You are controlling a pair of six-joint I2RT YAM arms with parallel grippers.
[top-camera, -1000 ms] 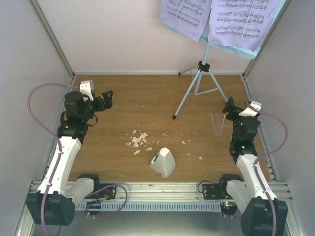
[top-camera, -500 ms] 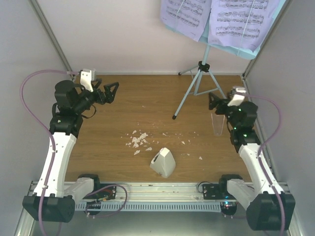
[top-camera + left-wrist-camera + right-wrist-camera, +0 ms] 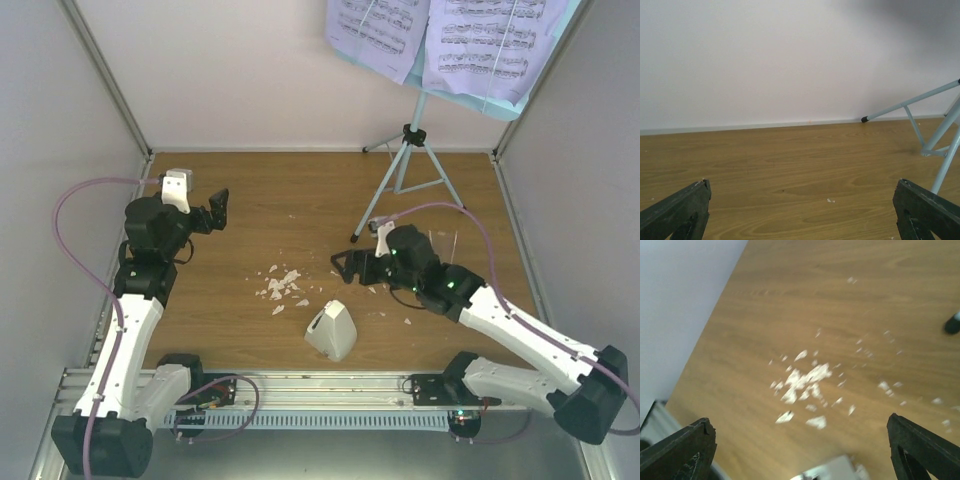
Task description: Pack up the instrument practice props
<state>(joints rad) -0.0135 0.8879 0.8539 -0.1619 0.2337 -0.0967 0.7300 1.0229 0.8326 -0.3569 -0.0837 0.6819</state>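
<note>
Both sets of jaws gape wide: my left gripper (image 3: 220, 205) hangs far left, my right gripper (image 3: 343, 268) well above the table near the crumbs (image 3: 280, 284), just beyond the metronome (image 3: 332, 331) at the table (image 3: 300, 190) front. Stand (image 3: 405, 168) rises back right, pages (image 3: 480, 45) on it.

Plain white walls (image 3: 250, 90) are enclosing a wood-grain tabletop (image 3: 290, 200) on three sides. A slotted aluminium rail (image 3: 330, 388) is running along its near edge; soft, even light is falling.
</note>
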